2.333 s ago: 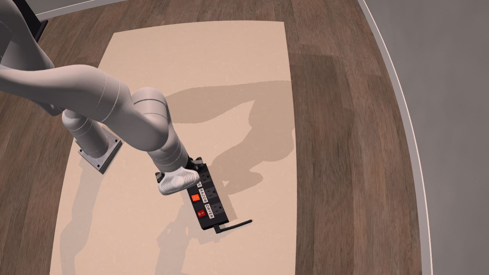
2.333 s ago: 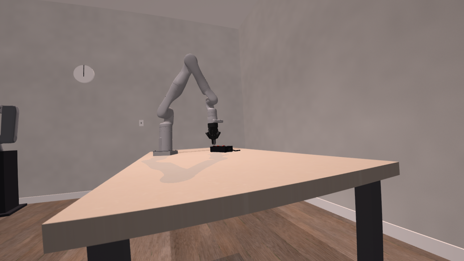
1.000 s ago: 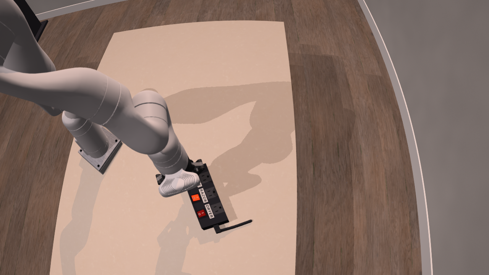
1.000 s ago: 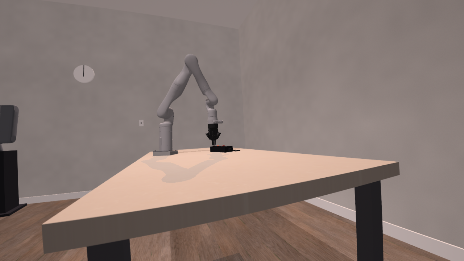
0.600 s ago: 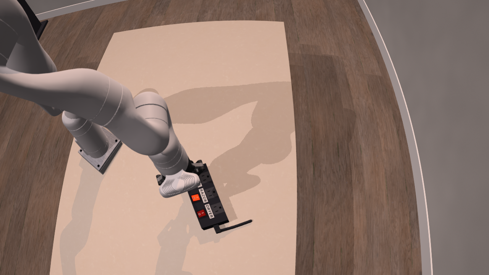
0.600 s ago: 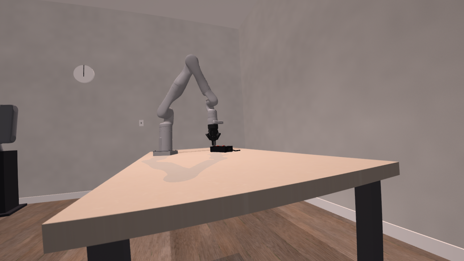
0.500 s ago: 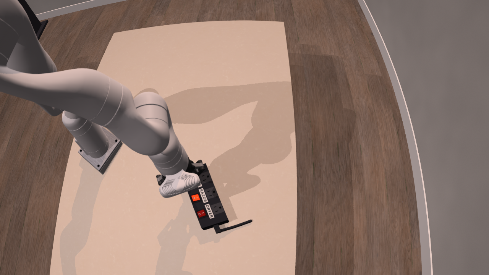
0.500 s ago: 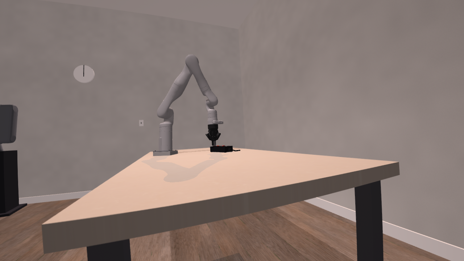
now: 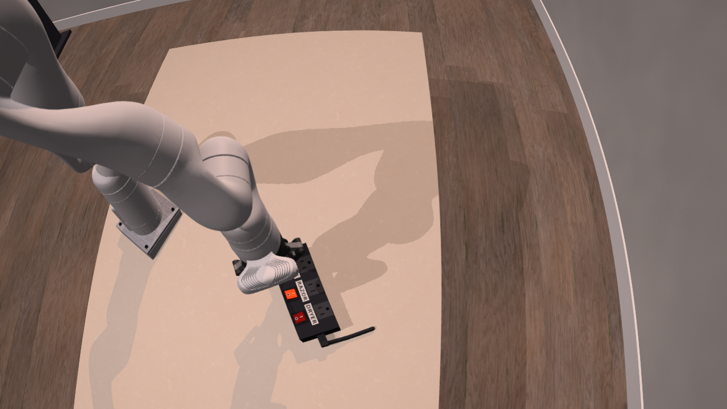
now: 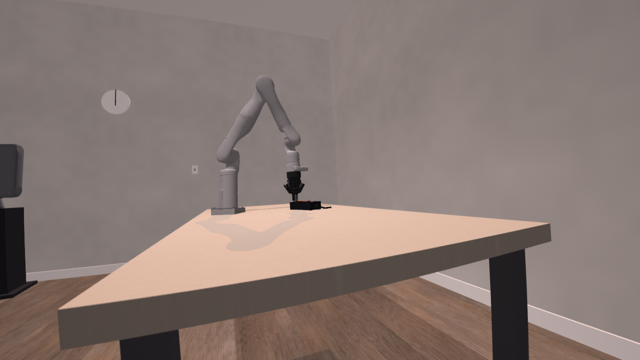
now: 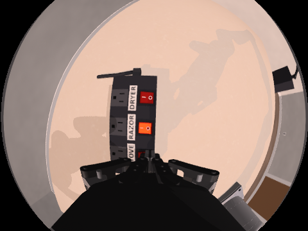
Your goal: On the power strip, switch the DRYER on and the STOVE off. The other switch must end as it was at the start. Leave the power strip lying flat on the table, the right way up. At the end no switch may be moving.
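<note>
A black power strip [image 9: 325, 315] [image 10: 308, 205] [image 11: 120, 111] lies flat on the table with three labelled switches in a row. The DRYER switch [image 9: 299, 318] [image 11: 146, 97] is dark red. The RAZOR switch [image 9: 290, 293] [image 11: 145, 128] glows bright orange. The STOVE switch is hidden under my fingertips; only part of its label [image 11: 131, 153] shows. My gripper [image 10: 294, 197] [image 11: 149, 155] is shut with nothing between the fingers, pointing straight down right at the strip's STOVE end. In the top view the wrist hides the fingertips.
The strip's short black cord [image 9: 350, 334] [image 11: 115, 76] sticks out from the DRYER end. The arm's base [image 9: 148, 231] [image 10: 227, 209] stands on the table [image 9: 305, 91] [image 10: 358, 250] to the left. A dark stand [image 10: 11, 241] is on the floor beyond the table.
</note>
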`<state>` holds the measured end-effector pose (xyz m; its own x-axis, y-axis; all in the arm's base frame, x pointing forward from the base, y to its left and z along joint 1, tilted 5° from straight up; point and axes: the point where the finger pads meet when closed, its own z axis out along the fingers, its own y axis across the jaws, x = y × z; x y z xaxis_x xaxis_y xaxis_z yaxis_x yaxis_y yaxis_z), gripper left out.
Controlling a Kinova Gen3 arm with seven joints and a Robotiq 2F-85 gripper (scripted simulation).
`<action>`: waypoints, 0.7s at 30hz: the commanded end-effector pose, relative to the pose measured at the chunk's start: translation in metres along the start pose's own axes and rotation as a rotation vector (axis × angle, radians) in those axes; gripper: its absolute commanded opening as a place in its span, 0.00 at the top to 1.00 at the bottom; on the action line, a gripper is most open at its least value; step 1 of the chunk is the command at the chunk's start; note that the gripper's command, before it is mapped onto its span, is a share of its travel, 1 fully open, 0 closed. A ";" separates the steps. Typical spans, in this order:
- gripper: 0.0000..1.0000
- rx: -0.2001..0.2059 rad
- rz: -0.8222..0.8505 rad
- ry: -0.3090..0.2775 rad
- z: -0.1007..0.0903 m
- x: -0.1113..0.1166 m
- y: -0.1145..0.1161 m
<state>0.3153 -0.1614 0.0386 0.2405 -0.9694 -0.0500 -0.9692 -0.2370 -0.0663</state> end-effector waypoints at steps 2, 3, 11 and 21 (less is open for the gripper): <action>1.00 0.002 -0.003 0.002 -0.001 0.001 -0.001; 1.00 0.003 -0.002 0.003 -0.003 0.001 -0.001; 1.00 -0.008 -0.002 0.001 -0.020 0.001 0.001; 1.00 0.005 -0.002 0.004 -0.040 0.002 -0.003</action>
<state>0.3140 -0.1612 0.0720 0.2477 -0.9675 -0.0515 -0.9677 -0.2445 -0.0612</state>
